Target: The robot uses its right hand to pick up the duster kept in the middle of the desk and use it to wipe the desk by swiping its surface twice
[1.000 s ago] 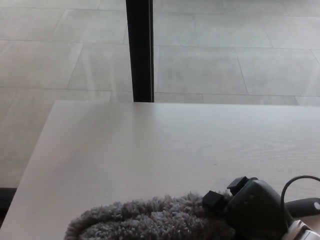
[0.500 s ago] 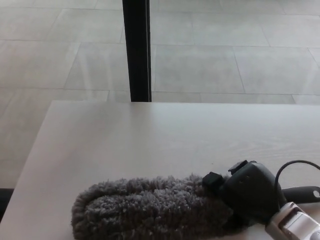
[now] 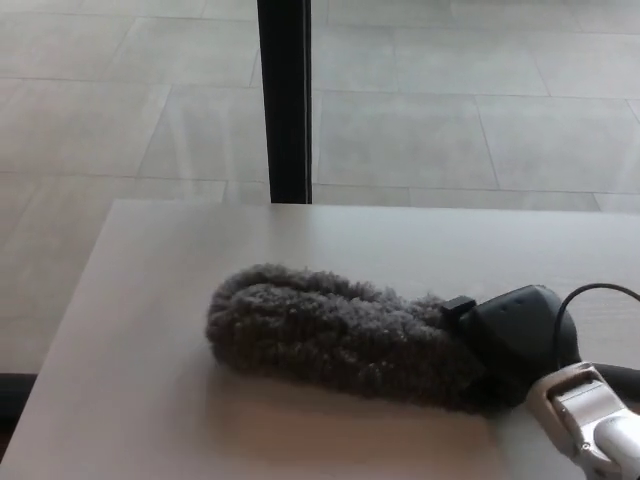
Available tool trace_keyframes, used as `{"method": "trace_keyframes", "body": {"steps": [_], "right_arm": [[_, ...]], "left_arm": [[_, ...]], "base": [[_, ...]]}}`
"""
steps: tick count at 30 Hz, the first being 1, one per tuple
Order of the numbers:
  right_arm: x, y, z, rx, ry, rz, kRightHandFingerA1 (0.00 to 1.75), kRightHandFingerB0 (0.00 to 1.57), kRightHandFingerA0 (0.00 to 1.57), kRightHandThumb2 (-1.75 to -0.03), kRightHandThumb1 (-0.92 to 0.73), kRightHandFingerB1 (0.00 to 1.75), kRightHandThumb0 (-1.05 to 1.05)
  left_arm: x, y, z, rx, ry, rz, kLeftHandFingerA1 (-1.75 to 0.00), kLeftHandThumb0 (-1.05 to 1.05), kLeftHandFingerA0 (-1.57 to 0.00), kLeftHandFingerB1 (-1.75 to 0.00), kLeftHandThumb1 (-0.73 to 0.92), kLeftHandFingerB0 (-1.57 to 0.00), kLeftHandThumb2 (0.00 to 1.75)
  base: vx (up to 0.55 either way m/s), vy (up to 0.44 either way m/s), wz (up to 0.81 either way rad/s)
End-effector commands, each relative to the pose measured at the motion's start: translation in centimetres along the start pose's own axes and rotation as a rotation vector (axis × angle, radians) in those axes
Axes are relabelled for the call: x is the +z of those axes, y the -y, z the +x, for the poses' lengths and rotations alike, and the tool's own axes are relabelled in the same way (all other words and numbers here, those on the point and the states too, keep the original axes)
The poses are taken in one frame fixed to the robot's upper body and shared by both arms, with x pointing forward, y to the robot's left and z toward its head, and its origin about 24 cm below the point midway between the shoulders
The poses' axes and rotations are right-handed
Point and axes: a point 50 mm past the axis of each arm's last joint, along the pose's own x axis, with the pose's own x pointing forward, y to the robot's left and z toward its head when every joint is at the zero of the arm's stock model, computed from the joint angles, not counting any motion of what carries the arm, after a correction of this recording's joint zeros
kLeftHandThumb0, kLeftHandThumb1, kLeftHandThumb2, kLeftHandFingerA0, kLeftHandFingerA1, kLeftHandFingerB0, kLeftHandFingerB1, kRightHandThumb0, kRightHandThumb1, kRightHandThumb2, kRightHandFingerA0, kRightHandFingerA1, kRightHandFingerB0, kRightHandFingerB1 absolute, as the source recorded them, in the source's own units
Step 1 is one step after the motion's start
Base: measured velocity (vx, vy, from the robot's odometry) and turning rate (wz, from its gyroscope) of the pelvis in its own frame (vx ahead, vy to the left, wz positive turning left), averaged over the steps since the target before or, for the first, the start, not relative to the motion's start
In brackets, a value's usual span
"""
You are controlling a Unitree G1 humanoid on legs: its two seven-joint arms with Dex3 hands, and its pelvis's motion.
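A fluffy grey duster [image 3: 330, 332] lies lengthwise on the pale wooden desk [image 3: 150, 300], its free end pointing left. My right hand [image 3: 520, 340], black, is shut on the duster's right end and comes in from the lower right. The silver wrist [image 3: 590, 415] shows at the bottom right corner. The duster's handle sticks out to the right past the hand. My left hand does not show.
A black vertical post [image 3: 285, 100] stands behind the desk's far edge. Beyond it is a grey tiled floor [image 3: 450, 110]. The desk's left edge runs diagonally at the left. A black cable [image 3: 600, 292] loops above the wrist.
My right hand has pushed the duster away from me across the desk, from the near edge to the middle, and a little to the right.
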Motion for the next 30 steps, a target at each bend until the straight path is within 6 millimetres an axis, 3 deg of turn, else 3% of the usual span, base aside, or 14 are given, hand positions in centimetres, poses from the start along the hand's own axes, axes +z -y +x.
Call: {"method": "trace_keyframes", "body": {"steps": [1, 5, 6, 8, 12, 13, 14, 15, 16, 17, 23, 24, 26, 30], "right_arm": [[-8.1, -3.8, -4.0, 0.319, -0.363, -0.118, 1.68, 0.77, 0.79, -0.61, -0.66, 1.07, -0.38], [-10.2, -4.0, -5.2, 0.344, -0.450, -0.140, 1.66, 0.74, 0.82, -0.60, -0.68, 0.96, -0.41], [-11.0, -4.0, -5.7, 0.336, -0.490, -0.123, 1.59, 0.77, 0.87, -0.69, -0.58, 1.19, -0.56], [-12.1, -4.0, -6.4, 0.341, -0.567, -0.082, 1.69, 0.70, 0.83, -0.60, -0.67, 1.21, -0.50], [-13.2, -4.3, -7.4, 0.348, -0.631, -0.041, 1.62, 0.69, 0.83, -0.65, -0.63, 0.96, -0.49], [-13.8, -4.3, -7.9, 0.363, -0.658, -0.034, 1.23, 0.74, 0.83, -0.59, -0.62, 0.62, -0.43], [-14.9, -4.5, -8.9, 0.402, -0.724, -0.027, 1.42, 0.79, 0.82, -0.61, -0.62, 0.84, -0.42], [-15.3, -4.7, -9.5, 0.425, -0.771, -0.027, 1.25, 0.81, 0.93, -0.87, -0.49, 0.86, -0.50], [-15.4, -4.7, -9.7, 0.422, -0.781, -0.019, 1.25, 0.81, 0.93, -0.87, -0.49, 0.86, -0.50], [-15.7, -4.8, -10.0, 0.430, -0.806, 0.000, 1.52, 0.80, 0.80, -0.63, -0.60, 0.77, -0.41], [-16.6, -5.3, -11.9, 0.408, -0.890, 0.056, 1.47, 0.53, 0.83, -0.62, -0.61, 0.47, -0.43], [-16.7, -5.6, -12.3, 0.440, -0.907, 0.064, 1.53, 0.72, 0.79, -0.63, -0.63, 0.83, -0.41], [-16.3, -5.9, -12.3, 0.459, -0.897, 0.083, 1.55, 0.79, 0.79, -0.63, -0.60, 0.93, -0.39], [-15.5, -5.8, -11.3, 0.424, -0.827, 0.090, 1.48, 0.73, 0.79, -0.63, -0.64, 0.72, -0.41]], "left_arm": [[-0.5, -0.1, -0.3, -0.015, 0.025, 0.013, -0.62, -0.54, -0.50, -0.46, 0.68, -0.52, 0.60], [-0.7, 0.0, -0.3, -0.009, 0.018, -0.042, -0.62, -0.50, -0.48, -0.47, 0.66, -0.52, 0.59], [-0.7, 0.0, -0.3, -0.015, 0.023, -0.028, -0.64, -0.53, -0.49, -0.48, 0.67, -0.54, 0.60], [-0.9, 0.1, -0.3, -0.023, 0.022, -0.026, -0.64, -0.53, -0.49, -0.48, 0.65, -0.54, 0.59], [-1.2, 0.1, -0.3, -0.011, 0.010, -0.040, -0.63, -0.50, -0.52, -0.47, 0.67, -0.56, 0.60], [-1.2, 0.1, -0.4, -0.015, 0.012, -0.033, -0.62, -0.48, -0.48, -0.48, 0.69, -0.53, 0.60], [-1.3, 0.1, -0.4, -0.016, 0.017, -0.021, -0.58, -0.48, -0.48, -0.47, 0.68, -0.53, 0.60], [-1.3, 0.0, -0.5, -0.010, 0.016, -0.029, -0.59, -0.49, -0.47, -0.46, 0.67, -0.54, 0.60], [-1.3, 0.0, -0.5, -0.012, 0.013, -0.042, -0.59, -0.49, -0.47, -0.46, 0.67, -0.54, 0.60], [-1.3, -0.1, -0.5, -0.014, 0.017, -0.053, -0.60, -0.50, -0.47, -0.48, 0.67, -0.55, 0.61], [-1.6, -0.2, -0.6, -0.011, 0.015, -0.078, -0.62, -0.49, -0.49, -0.47, 0.66, -0.56, 0.60], [-1.6, -0.2, -0.6, -0.010, 0.013, -0.074, -0.63, -0.48, -0.50, -0.48, 0.67, -0.56, 0.60], [-1.5, -0.3, -0.7, -0.009, 0.015, -0.080, -0.63, -0.50, -0.50, -0.47, 0.65, -0.55, 0.60], [-1.4, -0.3, -0.6, -0.005, 0.017, -0.082, -0.60, -0.47, -0.48, -0.49, 0.68, -0.57, 0.61]], "base": [[0.00, 0.000, 0.00], [0.00, 0.000, 0.00], [0.00, 0.000, 0.00], [0.00, 0.000, 0.00], [0.00, 0.000, 0.00], [0.00, 0.000, 0.00], [0.00, 0.000, 0.00], [0.00, 0.000, 0.00], [0.00, 0.000, 0.00], [0.00, 0.000, 0.00], [0.00, 0.000, 0.00], [0.00, 0.000, 0.00], [0.00, 0.000, 0.00], [0.00, 0.000, 0.00]]}}
